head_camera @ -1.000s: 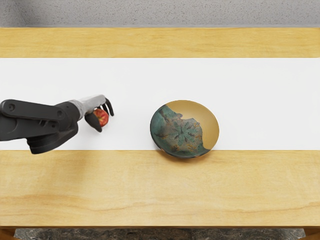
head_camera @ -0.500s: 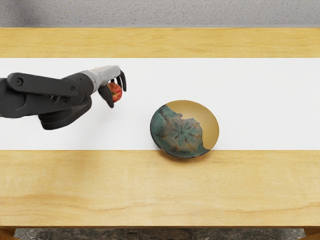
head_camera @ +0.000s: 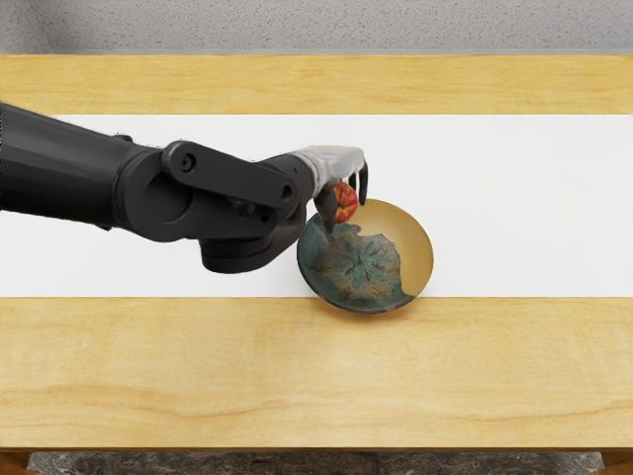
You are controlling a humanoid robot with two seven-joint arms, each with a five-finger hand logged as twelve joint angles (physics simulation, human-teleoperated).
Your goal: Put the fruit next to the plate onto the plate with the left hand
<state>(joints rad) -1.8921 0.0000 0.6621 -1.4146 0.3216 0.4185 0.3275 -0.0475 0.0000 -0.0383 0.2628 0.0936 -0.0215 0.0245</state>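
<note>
My left hand is clasping one small red fruit, yellow-flecked, between curled fingers. One teal-and-ochre plate is lying just below and right of the hand, its rim under the fruit.

table: light wood, grain visible | runner: white band across it | beyond far edge: grey speckled surface

One fruit, one plate — one left hand
</note>
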